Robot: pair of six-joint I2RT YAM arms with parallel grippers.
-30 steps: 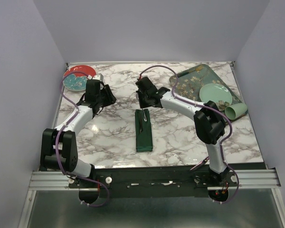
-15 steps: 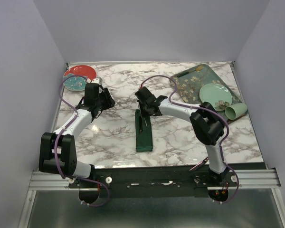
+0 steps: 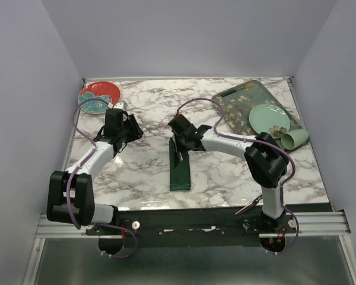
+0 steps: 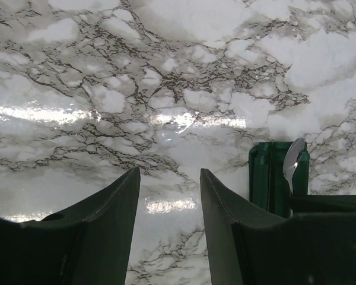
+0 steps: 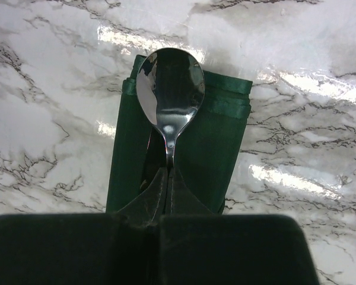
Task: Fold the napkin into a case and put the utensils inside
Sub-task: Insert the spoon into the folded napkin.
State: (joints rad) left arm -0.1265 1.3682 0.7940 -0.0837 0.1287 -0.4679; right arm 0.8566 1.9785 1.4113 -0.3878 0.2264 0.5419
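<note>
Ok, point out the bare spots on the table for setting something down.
Bare table: the far strip between the red plate and the tray; the near stretches either side of the case. Crowded: the tray corner with green plate and cup, and the case's far end under the right gripper.

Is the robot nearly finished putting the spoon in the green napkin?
Partly. The napkin case is already folded, long and narrow. The right gripper pinches a spoon above its end. Sliding it inside is left; the left gripper hovers open and empty.
</note>
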